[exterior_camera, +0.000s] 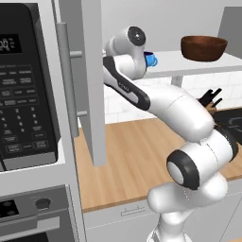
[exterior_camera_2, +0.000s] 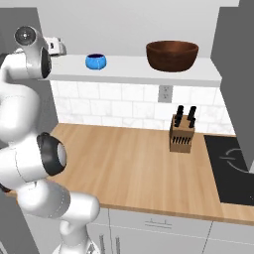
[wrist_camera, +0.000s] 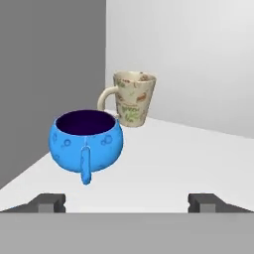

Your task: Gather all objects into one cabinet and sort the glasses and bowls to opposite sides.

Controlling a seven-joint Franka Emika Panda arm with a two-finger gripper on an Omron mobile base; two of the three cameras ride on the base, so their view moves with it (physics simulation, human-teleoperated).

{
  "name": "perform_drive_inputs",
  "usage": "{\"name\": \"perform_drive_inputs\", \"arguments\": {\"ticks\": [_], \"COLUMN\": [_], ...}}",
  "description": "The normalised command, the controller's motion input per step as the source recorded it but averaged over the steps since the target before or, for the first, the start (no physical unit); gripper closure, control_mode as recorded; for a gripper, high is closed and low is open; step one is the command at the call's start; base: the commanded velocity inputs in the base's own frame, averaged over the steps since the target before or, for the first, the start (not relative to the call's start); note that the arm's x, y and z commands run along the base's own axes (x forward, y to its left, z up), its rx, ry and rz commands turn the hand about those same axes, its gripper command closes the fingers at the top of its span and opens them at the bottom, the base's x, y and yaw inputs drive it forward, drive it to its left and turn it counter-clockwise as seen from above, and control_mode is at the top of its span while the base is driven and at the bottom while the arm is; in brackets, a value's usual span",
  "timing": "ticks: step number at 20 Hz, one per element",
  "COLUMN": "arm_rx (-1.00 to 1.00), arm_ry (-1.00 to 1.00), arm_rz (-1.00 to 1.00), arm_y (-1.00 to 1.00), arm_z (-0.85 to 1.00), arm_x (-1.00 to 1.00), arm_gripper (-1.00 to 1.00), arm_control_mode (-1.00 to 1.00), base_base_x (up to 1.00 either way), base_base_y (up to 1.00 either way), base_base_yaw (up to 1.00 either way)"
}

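Through the hand view, a bright blue cup with a dark inside stands on the cabinet's white shelf floor, its handle toward me. Behind it, near the back left corner, a cream-beige mottled mug stands upright. My gripper is open just short of the blue cup, its fingertips wide apart and touching nothing. From the base views, a blue cup sits at the left of the shelf beside my wrist. The large dark brown bowl stands at the right end.
The open grey cabinet door with its silver bar handle hangs left of my arm. A microwave is further left. Below lie the wooden countertop, a knife block and a black cooktop.
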Motion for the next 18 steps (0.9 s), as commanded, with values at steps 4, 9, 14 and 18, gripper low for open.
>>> {"name": "perform_drive_inputs", "arguments": {"ticks": [4,9,14,18], "arm_rx": [0.14,0.08,0.04,0.00], "arm_ry": [-0.07,0.00,0.00,0.00], "arm_rz": [-0.09,-0.08,-0.08,-0.05], "arm_y": [-0.59,-0.66,-0.66,-0.66], "arm_z": [0.00,0.18,0.30,0.15], "arm_x": [-0.55,-0.74,-0.78,-0.68], "arm_gripper": [-1.00,-1.00,-1.00,-1.00], "arm_control_mode": [-1.00,-1.00,-1.00,-1.00], "base_base_x": [0.00,0.00,0.00,0.00], "base_base_y": [0.00,0.00,0.00,0.00], "base_base_yaw": [0.00,0.00,0.00,0.00]}}
